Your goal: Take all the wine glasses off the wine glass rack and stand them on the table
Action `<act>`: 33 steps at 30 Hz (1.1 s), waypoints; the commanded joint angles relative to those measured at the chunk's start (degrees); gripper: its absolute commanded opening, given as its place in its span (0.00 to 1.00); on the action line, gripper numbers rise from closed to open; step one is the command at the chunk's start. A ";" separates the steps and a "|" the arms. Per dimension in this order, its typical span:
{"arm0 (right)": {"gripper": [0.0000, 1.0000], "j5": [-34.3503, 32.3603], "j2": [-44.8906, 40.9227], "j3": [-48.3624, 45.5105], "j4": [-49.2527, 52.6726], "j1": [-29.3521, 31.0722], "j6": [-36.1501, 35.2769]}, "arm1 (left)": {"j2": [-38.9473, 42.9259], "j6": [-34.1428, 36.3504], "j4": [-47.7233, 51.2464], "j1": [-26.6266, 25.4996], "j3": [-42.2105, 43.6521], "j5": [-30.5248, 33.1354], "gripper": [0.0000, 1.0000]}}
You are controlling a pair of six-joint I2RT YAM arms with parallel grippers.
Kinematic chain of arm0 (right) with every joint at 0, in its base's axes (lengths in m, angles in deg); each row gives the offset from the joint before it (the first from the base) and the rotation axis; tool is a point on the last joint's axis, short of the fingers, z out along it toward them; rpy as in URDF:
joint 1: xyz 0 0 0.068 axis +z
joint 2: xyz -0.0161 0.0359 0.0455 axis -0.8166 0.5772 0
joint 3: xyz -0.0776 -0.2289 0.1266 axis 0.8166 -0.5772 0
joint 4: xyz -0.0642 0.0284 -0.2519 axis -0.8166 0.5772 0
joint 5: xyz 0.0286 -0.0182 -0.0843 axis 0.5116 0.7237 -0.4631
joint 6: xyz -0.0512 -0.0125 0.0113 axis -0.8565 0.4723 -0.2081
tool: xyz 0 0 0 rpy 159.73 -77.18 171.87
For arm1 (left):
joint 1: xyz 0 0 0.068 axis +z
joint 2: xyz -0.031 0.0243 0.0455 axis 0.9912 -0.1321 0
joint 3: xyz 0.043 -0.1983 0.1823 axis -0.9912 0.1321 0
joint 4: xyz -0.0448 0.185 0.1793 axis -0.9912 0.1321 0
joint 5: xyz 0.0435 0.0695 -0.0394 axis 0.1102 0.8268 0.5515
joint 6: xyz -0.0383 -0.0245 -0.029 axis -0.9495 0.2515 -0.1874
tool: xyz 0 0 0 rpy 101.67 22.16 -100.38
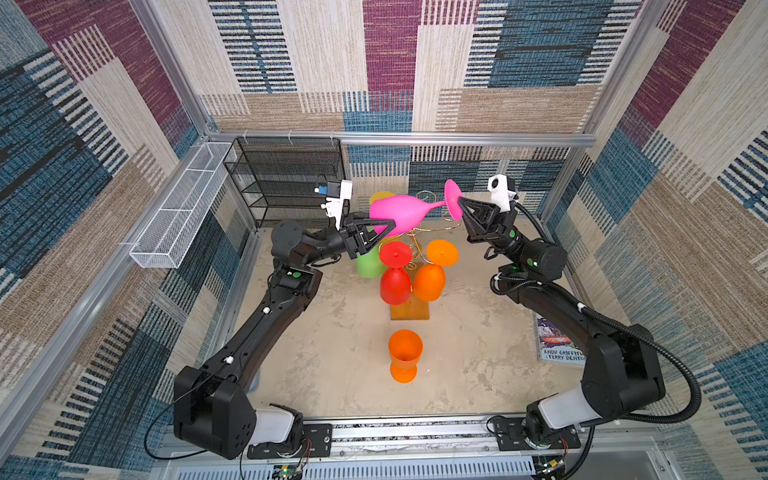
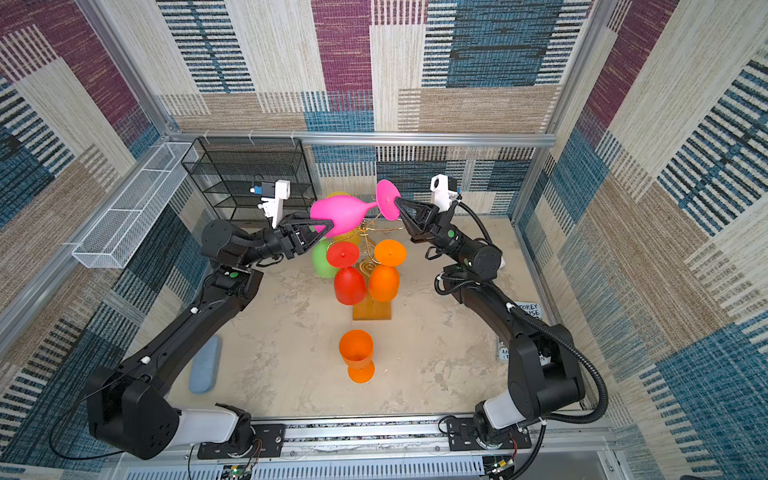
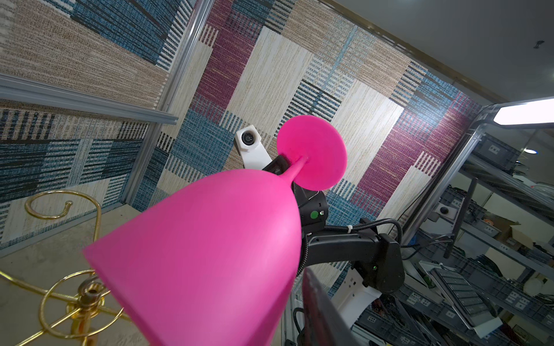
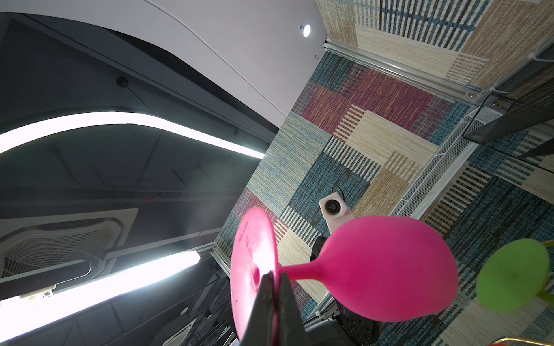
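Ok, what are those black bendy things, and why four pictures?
Two robot arms with pinching grippers. Two pictures look down from above; two come from cameras on the wrists. On the table stands a gold wine glass rack holding a red glass, an orange glass and a green glass upside down; a second orange glass stands upright in front. The pink wine glass hangs sideways in the air: the right gripper pinches its round foot, the left gripper is at its bowl, grip unclear.
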 commanded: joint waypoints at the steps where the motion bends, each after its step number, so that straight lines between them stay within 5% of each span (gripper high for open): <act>1: 0.00 1.15 1.44 0.48 -24.48 -0.34 1.47 | 0.70 2.10 -3.00 -0.11 -0.17 -1.62 0.34; 5: 0.05 1.03 1.98 0.73 -24.48 -0.69 2.25 | 1.00 2.02 -2.83 -0.11 -0.02 -1.23 0.24; 13: 0.45 -0.31 1.68 -1.04 -22.80 -1.87 2.69 | 1.91 0.72 -4.53 -0.11 0.46 -1.08 0.06; 20: 0.52 0.19 -3.70 -4.80 -15.86 -6.96 -2.72 | 4.30 1.07 -2.80 -0.10 -0.58 -1.91 0.02; 23: 0.53 2.64 -9.25 -6.23 -3.02 -8.80 -12.00 | 6.86 6.67 6.08 -0.11 -2.45 -1.45 0.01; 26: 0.54 3.54 -16.99 -4.42 22.84 -9.09 -31.61 | 10.10 13.84 18.34 -0.29 -4.25 0.59 0.00; 29: 0.55 -2.30 -23.18 1.52 52.31 -9.10 -53.11 | 13.37 20.08 30.83 -0.37 -7.51 3.62 0.00; 33: 0.55 -10.08 -26.73 6.82 70.98 -9.17 -66.75 | 18.13 29.86 49.99 -0.37 -13.04 11.65 0.00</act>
